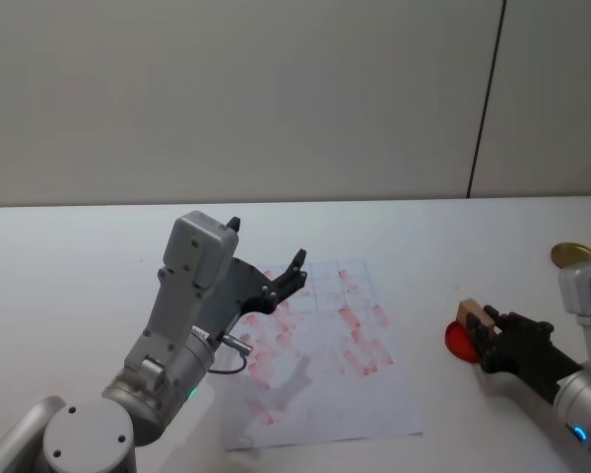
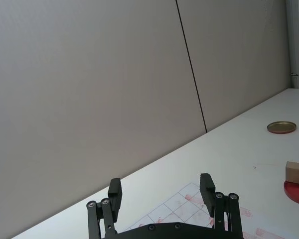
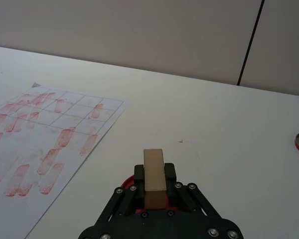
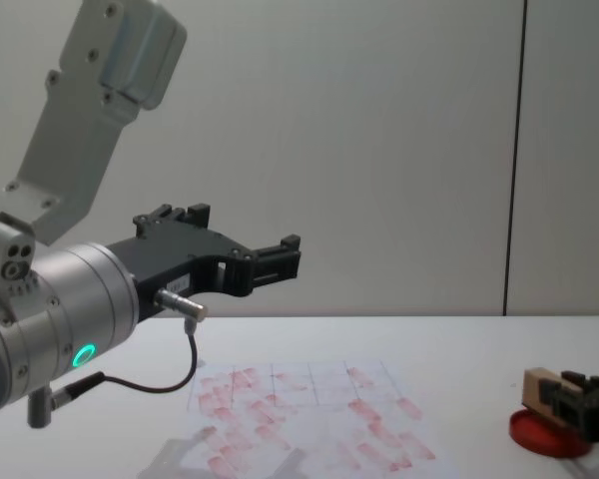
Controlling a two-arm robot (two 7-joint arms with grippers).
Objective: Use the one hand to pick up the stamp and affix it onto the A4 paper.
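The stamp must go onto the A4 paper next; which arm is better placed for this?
The right. Its gripper already holds the stamp over the red ink pad; the left gripper hovers open above the A4 paper.

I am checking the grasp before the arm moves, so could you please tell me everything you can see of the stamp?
The stamp is a plain light-tan block that looks like wood, rectangular and narrow, with no visible markings. It stands on the red ink pad at the table's right side, well clear of the A4 paper. The right end effector is closed on it, one finger on each long side, with the block's upper part standing above the fingers. Its printing face is hidden.
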